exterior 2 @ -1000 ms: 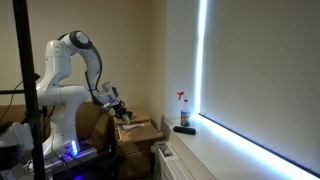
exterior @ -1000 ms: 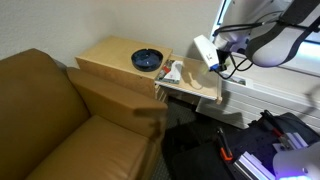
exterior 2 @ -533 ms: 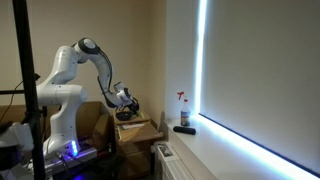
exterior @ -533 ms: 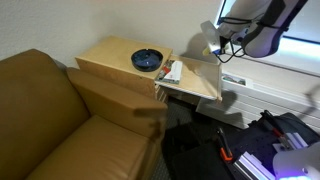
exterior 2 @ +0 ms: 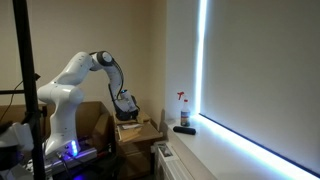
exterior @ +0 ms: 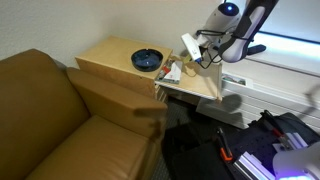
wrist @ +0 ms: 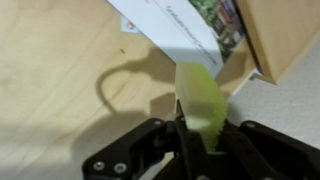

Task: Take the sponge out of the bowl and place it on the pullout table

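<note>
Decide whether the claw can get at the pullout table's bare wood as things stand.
Probably yes: the claw, shut on the sponge, hangs over the pullout table, where bare wood lies open; the white packet covers only part.

Tan leather sofa [exterior: 45, 110] beside a boxy light-wood end table [exterior: 108, 52], pale wall [exterior: 100, 18], bright window strip [exterior 2: 201, 60].

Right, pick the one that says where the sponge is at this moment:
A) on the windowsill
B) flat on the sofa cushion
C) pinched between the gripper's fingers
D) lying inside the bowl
C: in the wrist view the sponge stands upright, clamped in the gripper, above a light-wood surface and just below the white-and-red packet.
</note>
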You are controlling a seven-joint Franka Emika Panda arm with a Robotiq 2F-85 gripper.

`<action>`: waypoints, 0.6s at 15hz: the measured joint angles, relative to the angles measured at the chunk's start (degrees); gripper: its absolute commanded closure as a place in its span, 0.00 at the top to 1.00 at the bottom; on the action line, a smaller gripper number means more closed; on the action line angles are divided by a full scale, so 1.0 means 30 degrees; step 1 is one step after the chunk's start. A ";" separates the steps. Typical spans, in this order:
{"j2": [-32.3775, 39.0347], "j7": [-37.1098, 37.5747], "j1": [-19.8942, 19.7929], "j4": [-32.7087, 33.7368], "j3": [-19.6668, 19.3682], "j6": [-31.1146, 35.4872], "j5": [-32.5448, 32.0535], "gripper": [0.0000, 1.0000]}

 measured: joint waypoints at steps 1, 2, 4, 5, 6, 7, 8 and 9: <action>0.0390 -0.0010 -0.1316 0.0160 0.1282 -0.0472 -0.1020 0.10; 0.0668 -0.0081 -0.2503 0.0264 0.2427 -0.1100 -0.1867 0.36; 0.1035 -0.0795 -0.4508 0.0404 0.4385 -0.2285 -0.2891 0.40; 0.1183 -0.1377 -0.5442 0.0459 0.5411 -0.2964 -0.3057 0.46; 0.1263 -0.2093 -0.6317 0.0486 0.6427 -0.3687 -0.3059 0.53; 0.1279 -0.2835 -0.7103 0.0515 0.7374 -0.4454 -0.3003 0.61; 0.1279 -0.3586 -0.7802 0.0580 0.8240 -0.5186 -0.2881 0.67; 0.1277 -0.4330 -0.8421 0.0691 0.8998 -0.5813 -0.2712 0.75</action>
